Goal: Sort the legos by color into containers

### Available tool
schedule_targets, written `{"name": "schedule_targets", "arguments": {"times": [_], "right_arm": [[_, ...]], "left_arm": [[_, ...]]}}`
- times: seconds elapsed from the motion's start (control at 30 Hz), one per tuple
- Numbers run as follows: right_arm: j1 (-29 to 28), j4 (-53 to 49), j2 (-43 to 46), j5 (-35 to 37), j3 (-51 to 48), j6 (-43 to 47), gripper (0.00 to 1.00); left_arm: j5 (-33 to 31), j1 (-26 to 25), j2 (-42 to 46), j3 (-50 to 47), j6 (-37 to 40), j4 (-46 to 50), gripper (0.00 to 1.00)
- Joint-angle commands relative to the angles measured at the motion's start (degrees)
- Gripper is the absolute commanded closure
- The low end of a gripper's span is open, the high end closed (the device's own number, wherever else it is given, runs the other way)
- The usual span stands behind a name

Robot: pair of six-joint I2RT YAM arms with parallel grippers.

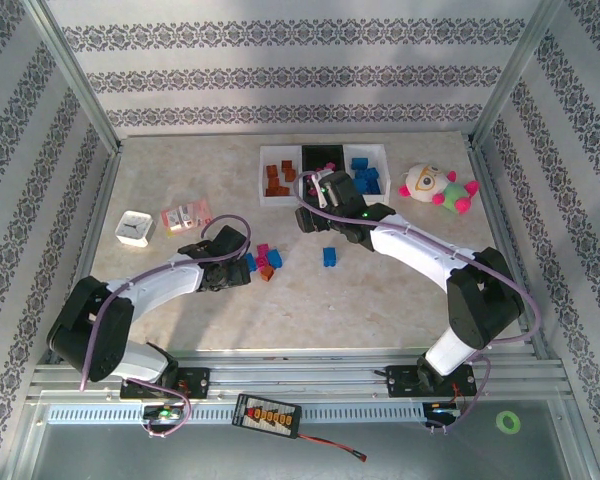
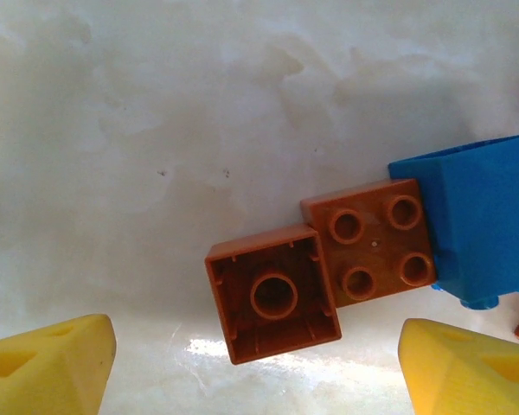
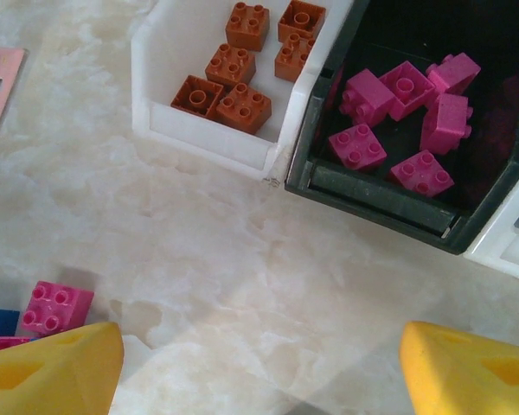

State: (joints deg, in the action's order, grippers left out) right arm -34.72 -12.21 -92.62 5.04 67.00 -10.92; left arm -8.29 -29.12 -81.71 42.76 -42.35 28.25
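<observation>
Two brown-orange legos lie on the table just ahead of my open left gripper [image 2: 259, 372]: one upside down [image 2: 274, 294], one studs up [image 2: 376, 242] against a blue brick [image 2: 484, 225]. From above, the left gripper [image 1: 242, 262] sits at the left of a small loose pile [image 1: 265, 262], and a lone blue brick [image 1: 329, 256] lies to the right. My right gripper [image 3: 259, 372] is open and holds nothing above bare table in front of the bins. The left white bin [image 3: 203, 138] holds brown bricks, the black bin [image 3: 372, 194] pink ones, and the right white bin [image 1: 380, 160] blue ones.
A plush toy [image 1: 435, 187] lies right of the bins. A small white square clock [image 1: 135, 229] and a pink-and-white packet [image 1: 185, 216] sit at the left. A loose pink brick [image 3: 56, 307] lies by the right gripper's left finger. Patterned walls enclose the table.
</observation>
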Motion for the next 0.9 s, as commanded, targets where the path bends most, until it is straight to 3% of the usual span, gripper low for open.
{"name": "schedule_targets", "arguments": {"times": [0.0,0.37,0.63,0.8,0.87], "right_arm": [[0.01,0.55,-0.34,-0.63,2.69,-0.07,0.17],[-0.59,0.43,-0.37,-1.39,2.18,-1.23,0.17],[-0.53,0.35,0.25,-0.84,1.44,-1.61,0.17],[-0.61,0.33,0.09,-0.80,1.77,-1.30,0.17],[-0.61,0.35,-0.02,-0.92,1.99,-1.34,0.17]], "left_arm": [[0.74,1.50,-1.61,-0.17,-1.00,-0.21,0.19],[0.66,5.71,-6.64,1.46,-0.20,-4.03,0.22],[2.12,6.27,-7.35,1.58,-0.67,-3.87,0.45],[3.17,6.27,-5.40,0.22,-1.49,-3.19,0.44],[3.45,6.27,-4.86,-0.40,-1.60,-3.63,0.52]]}}
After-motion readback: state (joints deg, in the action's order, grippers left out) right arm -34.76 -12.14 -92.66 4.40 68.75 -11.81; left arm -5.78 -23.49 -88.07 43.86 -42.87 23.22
